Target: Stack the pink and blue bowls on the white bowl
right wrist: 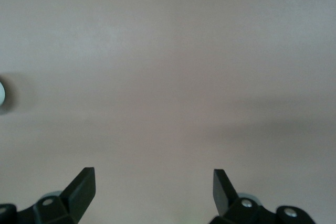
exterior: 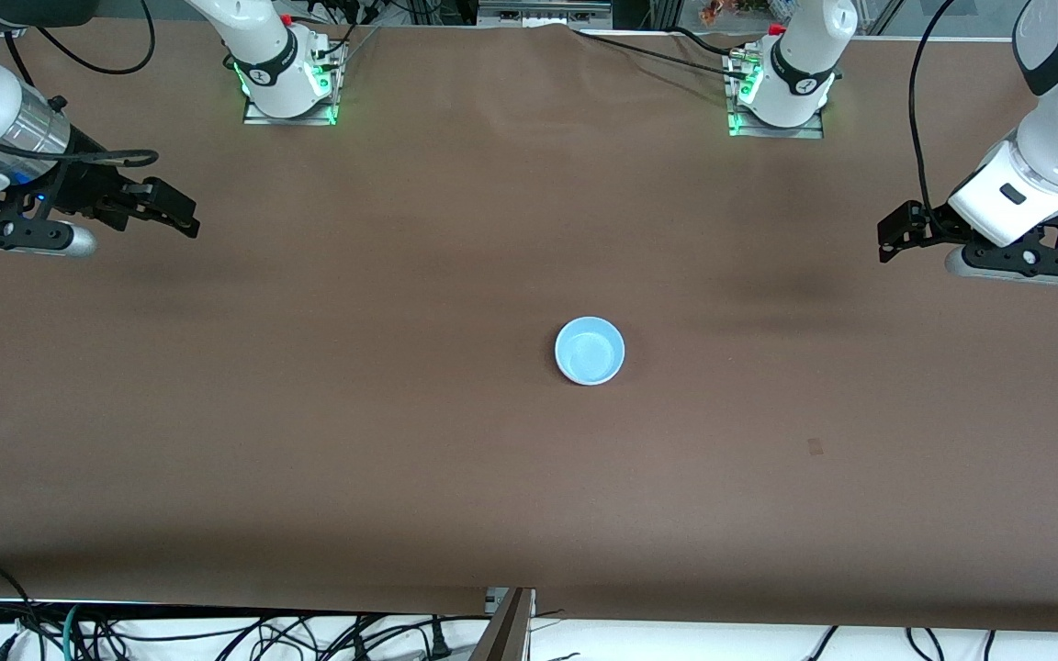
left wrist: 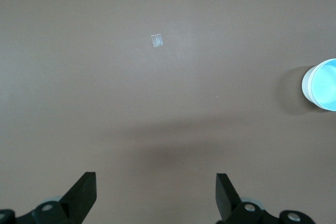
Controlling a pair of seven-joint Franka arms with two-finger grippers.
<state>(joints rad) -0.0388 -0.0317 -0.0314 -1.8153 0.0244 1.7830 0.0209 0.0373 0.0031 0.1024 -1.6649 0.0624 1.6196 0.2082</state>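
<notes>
I see one bowl on the desk [exterior: 400, 441], just right of centre in the front frame: the blue bowl [exterior: 590, 350], upright, nothing loose inside it; its outer wall looks white from the left wrist camera, and whether other bowls sit under it I cannot tell. It carries no writing I can read. The left tool [exterior: 889, 240] hangs at the frame's right edge, fingers apart. The right tool [exterior: 182, 217] hangs at the left edge, fingers apart, holding nothing.
</notes>
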